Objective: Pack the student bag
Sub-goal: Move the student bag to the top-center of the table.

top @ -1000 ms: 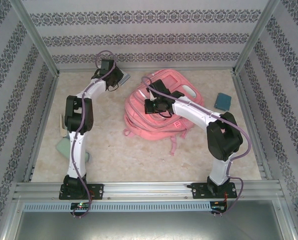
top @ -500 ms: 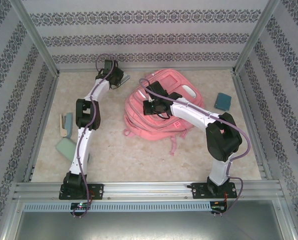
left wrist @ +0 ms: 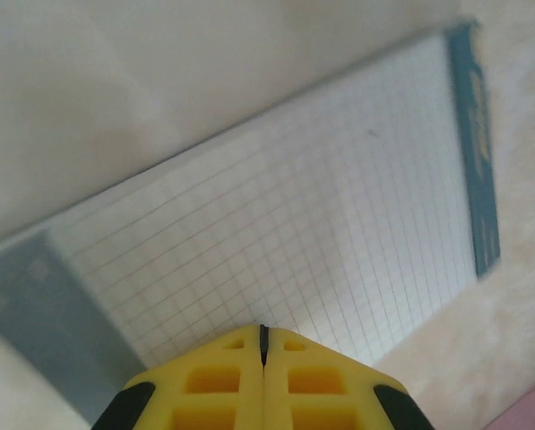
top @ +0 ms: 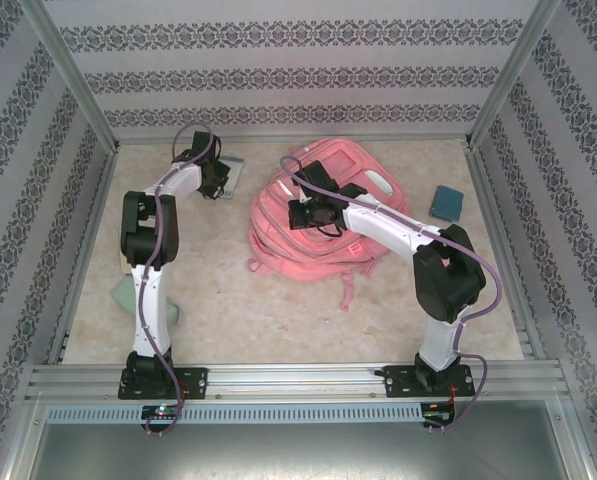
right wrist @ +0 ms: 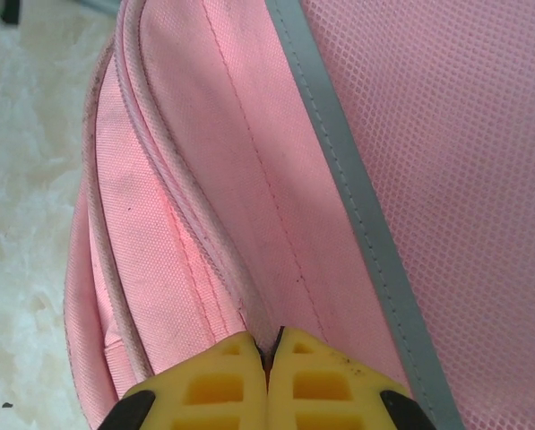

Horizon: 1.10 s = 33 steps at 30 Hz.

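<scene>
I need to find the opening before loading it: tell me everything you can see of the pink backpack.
The student bag is a large pink fabric backpack lying on the table, far middle, a strap trailing toward the near edge. Up close: woven cloth, piped seams, a mesh panel, a grey reflective stripe. A white patch sits near its far right. The shut right hand appears to pinch a seam fold; I see no open compartment.

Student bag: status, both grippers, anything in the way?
Left gripper shut on grid notepad, back-left. Right gripper shut on student bag, pinching a seam. Path from notepad to bag looks free.
</scene>
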Each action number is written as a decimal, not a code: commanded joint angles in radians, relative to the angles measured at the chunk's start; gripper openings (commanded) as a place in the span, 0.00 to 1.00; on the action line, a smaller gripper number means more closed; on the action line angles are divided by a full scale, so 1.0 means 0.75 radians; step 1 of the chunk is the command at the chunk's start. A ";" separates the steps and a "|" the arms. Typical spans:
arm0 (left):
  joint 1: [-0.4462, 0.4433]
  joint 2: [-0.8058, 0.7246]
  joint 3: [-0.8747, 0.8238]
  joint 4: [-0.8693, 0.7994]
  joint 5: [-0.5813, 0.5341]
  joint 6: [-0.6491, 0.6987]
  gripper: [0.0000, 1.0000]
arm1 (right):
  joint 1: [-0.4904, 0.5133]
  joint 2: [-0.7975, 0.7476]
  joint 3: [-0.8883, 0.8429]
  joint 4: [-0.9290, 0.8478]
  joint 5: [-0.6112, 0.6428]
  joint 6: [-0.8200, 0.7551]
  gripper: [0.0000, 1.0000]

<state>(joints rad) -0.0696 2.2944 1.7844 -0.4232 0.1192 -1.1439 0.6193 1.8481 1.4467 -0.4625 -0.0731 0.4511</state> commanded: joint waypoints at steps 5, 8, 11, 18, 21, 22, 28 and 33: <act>-0.005 -0.357 -0.718 0.041 0.014 0.031 0.00 | -0.082 -0.050 -0.091 -0.069 0.054 -0.064 0.00; -0.026 -0.529 -0.977 0.067 0.016 0.038 0.00 | -0.099 -0.057 -0.118 -0.060 0.059 -0.084 0.00; -0.032 -0.700 -1.182 0.042 -0.015 0.068 0.00 | -0.115 -0.055 -0.129 -0.064 0.056 -0.095 0.00; -0.029 -1.029 -1.367 -0.172 -0.167 0.294 0.00 | -0.113 -0.075 -0.130 -0.066 0.062 -0.124 0.14; -0.027 -1.122 -1.360 -0.247 -0.193 0.344 0.03 | -0.086 -0.100 -0.108 -0.068 0.082 -0.129 0.27; -0.028 -1.154 -1.356 -0.270 -0.199 0.353 0.05 | -0.072 -0.109 -0.098 -0.068 0.097 -0.134 0.30; -0.024 -1.347 -1.378 -0.333 -0.207 0.345 0.25 | 0.054 -0.085 0.030 -0.050 0.117 -0.176 0.43; -0.001 -1.450 -1.437 -0.387 -0.276 0.266 0.48 | 0.151 0.037 0.166 0.004 -0.007 -0.193 0.42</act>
<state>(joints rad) -0.0830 1.2297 0.7387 -0.6270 -0.0319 -0.9119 0.7048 1.8206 1.5154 -0.4843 -0.0341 0.3313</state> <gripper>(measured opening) 0.454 0.419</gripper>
